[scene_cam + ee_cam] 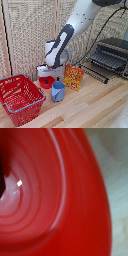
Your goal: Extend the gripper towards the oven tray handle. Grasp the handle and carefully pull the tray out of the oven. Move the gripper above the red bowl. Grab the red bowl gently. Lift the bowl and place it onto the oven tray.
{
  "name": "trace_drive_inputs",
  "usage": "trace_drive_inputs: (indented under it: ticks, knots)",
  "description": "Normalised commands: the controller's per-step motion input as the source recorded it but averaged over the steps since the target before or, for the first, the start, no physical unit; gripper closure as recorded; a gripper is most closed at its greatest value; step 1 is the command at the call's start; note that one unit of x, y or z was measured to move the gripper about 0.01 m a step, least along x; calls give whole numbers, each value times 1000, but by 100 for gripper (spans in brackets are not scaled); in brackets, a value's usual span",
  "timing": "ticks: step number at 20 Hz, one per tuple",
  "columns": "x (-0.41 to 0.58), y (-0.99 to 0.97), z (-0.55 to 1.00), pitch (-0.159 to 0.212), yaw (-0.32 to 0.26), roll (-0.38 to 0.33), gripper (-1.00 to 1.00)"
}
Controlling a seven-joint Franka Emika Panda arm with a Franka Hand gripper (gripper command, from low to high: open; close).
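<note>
Red bowl (60,203) fills the wrist view, blurred and very close. Seen from outside, it sits on the wooden table (95,107) behind the blue cup (58,91), under the gripper (47,78). Bent sharply, the white arm (75,25) points its wrist straight down. The jaws are open and do not grip the rim. At the exterior view's right the oven (112,55) stands open, its tray (106,60) apparently drawn forward.

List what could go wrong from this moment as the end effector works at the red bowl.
1. The end effector sits right at the red bowl, and the wrist view shows only red, but the jaws are still open and do not grip it yet; the bowl may slip on lifting.
2. The blue cup and the yellow box stand close by, on the way toward the oven; a low carry could topple them.
3. The tray is made of bars, so the bowl might sit tilted.
</note>
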Motion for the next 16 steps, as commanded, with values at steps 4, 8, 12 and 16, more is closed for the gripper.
trace_drive_inputs:
  ticks: [4, 8, 12, 16]
  knots:
    - [11, -55, -3, 0, -23, 95, 100]
    - [0, -96, 0, 0, -48, 113, 100]
    - [14, -114, 23, -21, -121, 107, 100]
    - [114, -139, 196, -10, -153, 132, 100]
